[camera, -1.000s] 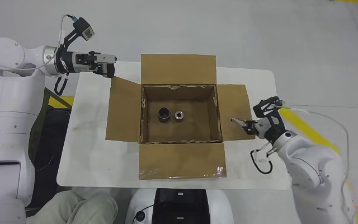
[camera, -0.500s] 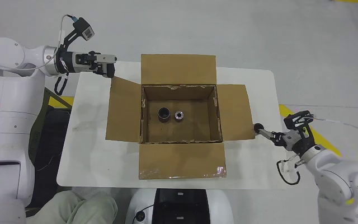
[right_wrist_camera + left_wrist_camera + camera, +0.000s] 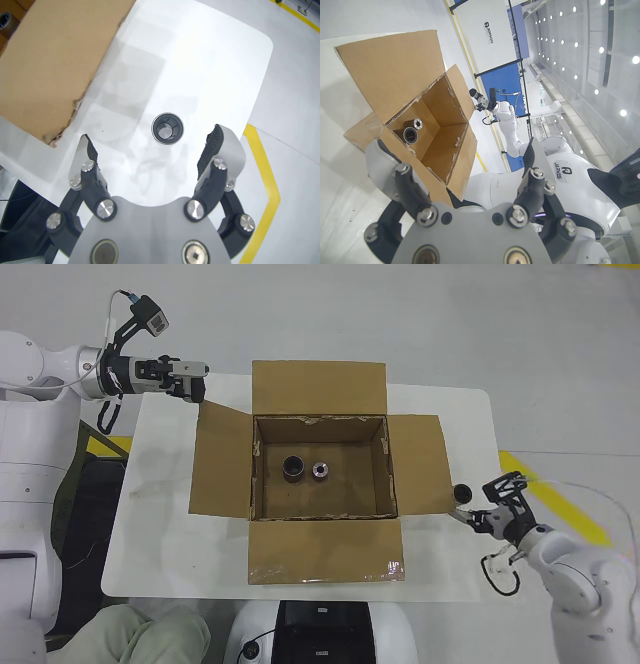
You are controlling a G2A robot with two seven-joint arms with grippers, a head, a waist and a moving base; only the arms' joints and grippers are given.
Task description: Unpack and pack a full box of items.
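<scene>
Right tool (image 3: 151, 132): spread wide above open table (image 3: 160, 524) near its right edge
Black ring (image 3: 167, 132): upright on table, just beside box (image 3: 318, 386) flap
Left tool (image 3: 192, 379): wide, far-left corner
Inside box: two cylinders (image 3: 292, 469)

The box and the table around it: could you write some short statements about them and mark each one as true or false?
1. The box has all four flaps folded open. True.
2. Three items lie inside the box. False: there are two, a dark cylinder and a smaller silver-topped part.
3. A black sleeve stands upright on the table, outside the box, near its right flap. True.
4. The right tool is shut on the black sleeve. False: it is open, and the sleeve stands free on the table.
5. The left tool is open and holds nothing. True.
</scene>
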